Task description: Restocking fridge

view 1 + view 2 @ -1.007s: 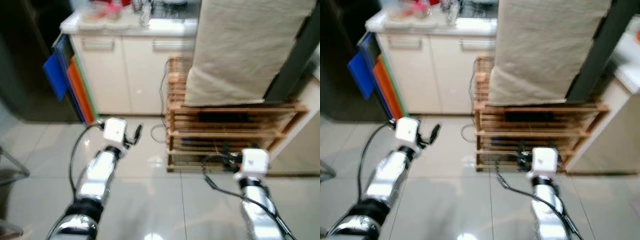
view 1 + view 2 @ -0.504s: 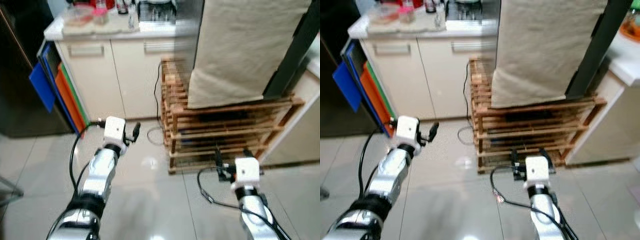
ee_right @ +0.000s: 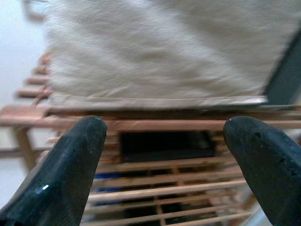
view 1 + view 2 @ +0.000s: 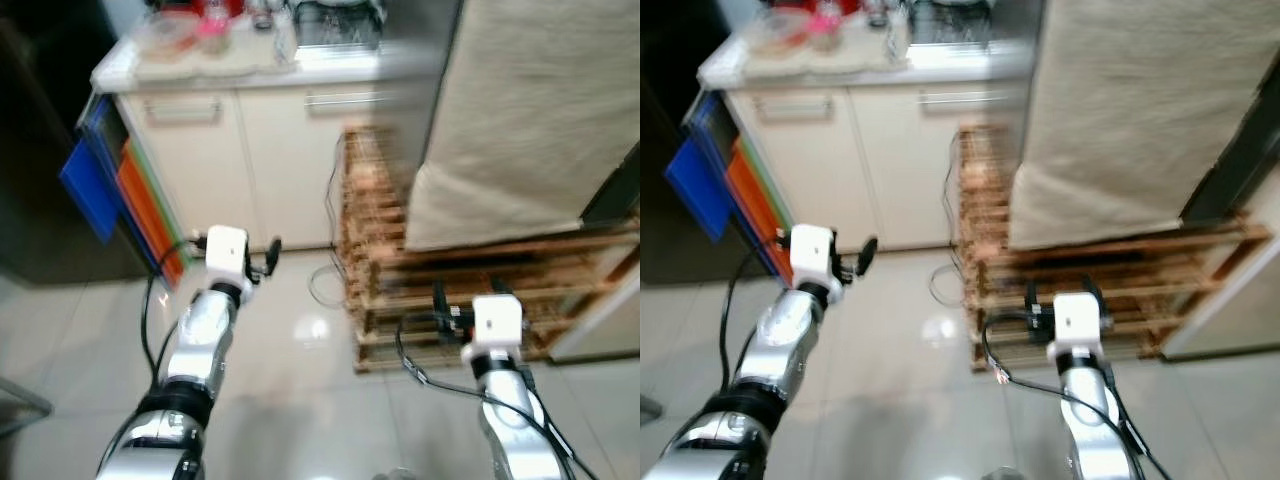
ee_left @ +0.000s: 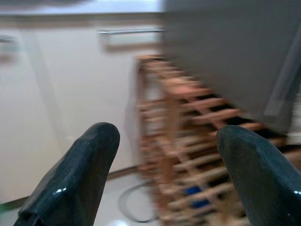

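both arms reach forward over a glossy tiled floor point(image 4: 300, 400). the left hand point(image 4: 262, 262) sits at centre left of the frame, fingers point(image 5: 75, 179) spread wide apart and holding nothing. the right hand point(image 4: 1065, 294) sits lower right, its fingers point(image 3: 61, 169) also wide apart and empty, right before a wooden rack point(image 4: 400, 300). a beige cloth point(image 4: 530, 110) drapes over the rack's top. at upper left a countertop point(image 4: 230, 75) tops white cabinets point(image 4: 250, 160), with blue and orange boards point(image 4: 110, 190) leaning beside them.

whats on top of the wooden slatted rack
A large beige cloth cover sits on the wooden slatted rack, draped over something bulky. Whatever it covers is hidden.
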Robot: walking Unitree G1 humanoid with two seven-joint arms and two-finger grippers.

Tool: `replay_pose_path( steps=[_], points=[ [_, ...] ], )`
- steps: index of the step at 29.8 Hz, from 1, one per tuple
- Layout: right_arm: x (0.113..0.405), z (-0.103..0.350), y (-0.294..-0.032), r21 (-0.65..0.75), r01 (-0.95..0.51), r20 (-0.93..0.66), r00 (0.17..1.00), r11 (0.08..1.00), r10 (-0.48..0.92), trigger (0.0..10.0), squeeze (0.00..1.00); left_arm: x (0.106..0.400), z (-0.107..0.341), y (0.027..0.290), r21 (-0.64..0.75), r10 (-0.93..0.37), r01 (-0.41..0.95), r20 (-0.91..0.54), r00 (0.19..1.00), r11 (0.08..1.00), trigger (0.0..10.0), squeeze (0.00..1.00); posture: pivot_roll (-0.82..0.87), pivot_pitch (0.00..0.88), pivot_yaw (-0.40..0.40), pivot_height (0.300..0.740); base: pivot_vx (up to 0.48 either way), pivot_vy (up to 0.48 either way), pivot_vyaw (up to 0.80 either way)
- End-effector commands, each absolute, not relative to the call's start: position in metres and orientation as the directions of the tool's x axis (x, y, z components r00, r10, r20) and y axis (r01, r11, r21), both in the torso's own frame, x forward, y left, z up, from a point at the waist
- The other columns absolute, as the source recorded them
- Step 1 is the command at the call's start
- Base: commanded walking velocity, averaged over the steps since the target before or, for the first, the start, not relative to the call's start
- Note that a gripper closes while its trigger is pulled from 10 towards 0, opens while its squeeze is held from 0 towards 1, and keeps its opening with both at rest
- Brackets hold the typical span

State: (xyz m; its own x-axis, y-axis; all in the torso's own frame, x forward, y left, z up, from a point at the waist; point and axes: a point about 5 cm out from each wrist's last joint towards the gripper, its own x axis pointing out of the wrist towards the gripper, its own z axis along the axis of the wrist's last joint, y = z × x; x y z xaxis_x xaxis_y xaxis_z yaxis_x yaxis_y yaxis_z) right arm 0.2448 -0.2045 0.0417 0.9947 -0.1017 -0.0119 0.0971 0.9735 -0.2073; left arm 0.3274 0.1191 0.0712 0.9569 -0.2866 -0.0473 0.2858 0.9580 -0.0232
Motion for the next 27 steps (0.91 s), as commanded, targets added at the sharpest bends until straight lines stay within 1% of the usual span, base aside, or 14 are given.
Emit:
replay_pose_path(
  steps=[1, 5, 7, 12, 15, 20, 23, 25, 27],
  points=[
    [0.246, 0.041, -0.196, -0.188, 0.076, -0.011, 0.997, 0.979, -0.080, 10.0, 0.00, 0.330, 0.073, 0.137, 0.008, -0.244, 0.244, -0.045, 0.969, 0.970, 10.0, 0.00, 0.03, 0.000, 0.041, 0.740, 0.000, 0.480, -0.65],
    [0.248, 0.044, -0.197, -0.194, 0.076, 0.011, 0.997, 0.978, -0.075, 10.0, 0.00, 0.330, 0.073, 0.139, 0.021, -0.239, 0.240, -0.050, 0.970, 0.970, 10.0, 0.00, 0.03, 0.000, 0.037, 0.740, 0.000, 0.480, -0.59],
    [0.252, 0.047, -0.196, -0.198, 0.073, 0.010, 0.997, 0.978, -0.072, 10.0, 0.00, 0.331, 0.073, 0.139, 0.032, -0.230, 0.232, -0.052, 0.972, 0.972, 10.0, 0.00, 0.03, 0.000, 0.034, 0.740, 0.000, 0.480, 0.00],
    [0.257, 0.049, -0.193, -0.206, 0.049, 0.012, 0.999, 0.977, -0.048, 10.0, 0.00, 0.332, 0.072, 0.138, 0.057, -0.213, 0.216, -0.062, 0.975, 0.975, 10.0, 0.00, 0.03, 0.000, 0.031, 0.740, 0.000, 0.000, 0.00],
    [0.261, 0.052, -0.192, -0.199, 0.055, 0.019, 0.998, 0.979, -0.052, 10.0, 0.00, 0.332, 0.074, 0.135, 0.064, -0.228, 0.231, -0.050, 0.972, 0.971, 10.0, 0.00, 0.04, 0.000, 0.032, 0.740, 0.000, 0.000, 0.66],
    [0.264, 0.054, -0.193, -0.193, 0.083, 0.031, 0.996, 0.978, -0.079, 10.0, 0.00, 0.333, 0.075, 0.134, 0.038, -0.245, 0.247, -0.042, 0.969, 0.968, 10.0, 0.00, 0.04, 0.000, 0.038, 0.740, 0.058, 0.057, 0.60],
    [0.267, 0.055, -0.193, -0.193, 0.097, 0.038, 0.995, 0.976, -0.091, 10.0, 0.00, 0.334, 0.077, 0.134, 0.029, -0.244, 0.245, -0.040, 0.969, 0.969, 10.0, 0.00, 0.04, 0.000, 0.041, 0.740, 0.295, 0.380, 0.00],
    [0.268, 0.055, -0.192, -0.195, 0.092, 0.028, 0.996, 0.976, -0.088, 10.0, 0.00, 0.335, 0.077, 0.134, 0.030, -0.246, 0.247, -0.041, 0.968, 0.969, 10.0, 0.00, 0.04, 0.000, 0.041, 0.740, 0.000, 0.435, 0.00],
    [0.269, 0.055, -0.190, -0.175, 0.089, 0.027, 0.996, 0.981, -0.086, 10.0, 0.00, 0.335, 0.078, 0.132, 0.051, -0.261, 0.262, -0.036, 0.965, 0.964, 10.0, 0.00, 0.04, 0.000, 0.041, 0.740, 0.000, 0.454, -0.66]
  ],
)
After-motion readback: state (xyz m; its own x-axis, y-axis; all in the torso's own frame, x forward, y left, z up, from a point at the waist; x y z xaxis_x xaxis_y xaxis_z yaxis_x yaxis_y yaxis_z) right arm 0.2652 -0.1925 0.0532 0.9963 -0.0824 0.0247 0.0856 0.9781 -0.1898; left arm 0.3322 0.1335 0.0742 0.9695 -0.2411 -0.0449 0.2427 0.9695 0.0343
